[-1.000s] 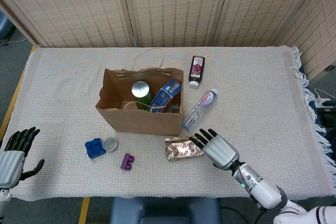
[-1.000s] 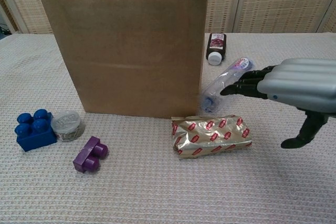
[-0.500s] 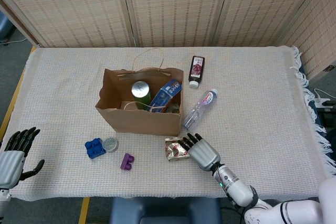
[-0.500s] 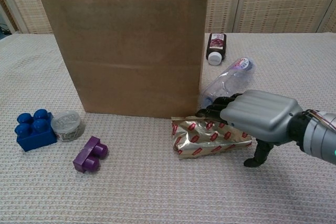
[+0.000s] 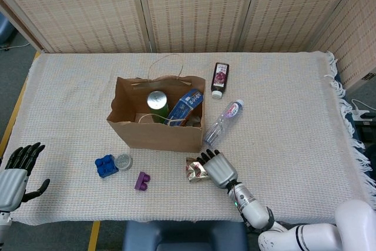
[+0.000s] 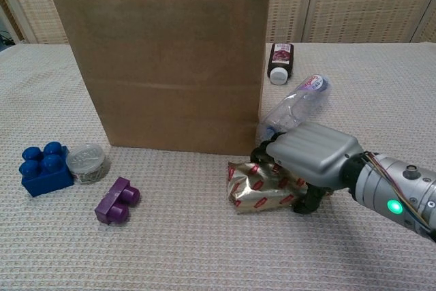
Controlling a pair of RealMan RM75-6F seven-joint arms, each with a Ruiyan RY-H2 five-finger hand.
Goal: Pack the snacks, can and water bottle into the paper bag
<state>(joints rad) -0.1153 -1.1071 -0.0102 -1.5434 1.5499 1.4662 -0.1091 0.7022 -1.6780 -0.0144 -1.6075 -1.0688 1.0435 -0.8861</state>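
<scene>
The brown paper bag [image 5: 154, 129] [image 6: 163, 59] stands open, with a green can [image 5: 157, 99] and a blue snack pack [image 5: 187, 104] inside. A clear water bottle [image 5: 223, 123] [image 6: 297, 108] lies on its side just right of the bag. A gold snack packet with red marks [image 5: 194, 170] [image 6: 253, 189] lies on the cloth in front of the bag's right corner, crumpled. My right hand [image 5: 217, 168] [image 6: 310, 159] covers its right half, fingers curled over the top and thumb against the near side, gripping it. My left hand [image 5: 14, 174] hangs off the table's near-left edge, fingers spread, holding nothing.
A small dark bottle [image 5: 219, 79] [image 6: 280, 62] lies behind the water bottle. Left of the packet sit a blue brick [image 5: 106, 166] [image 6: 43, 167], a round clear plastic tub and a purple brick [image 5: 141, 181] [image 6: 117, 200]. Woven screens stand behind the table.
My right hand moved left from beside the water bottle onto the gold packet and closed its fingers on it, crumpling the packet. The left hand stayed still.
</scene>
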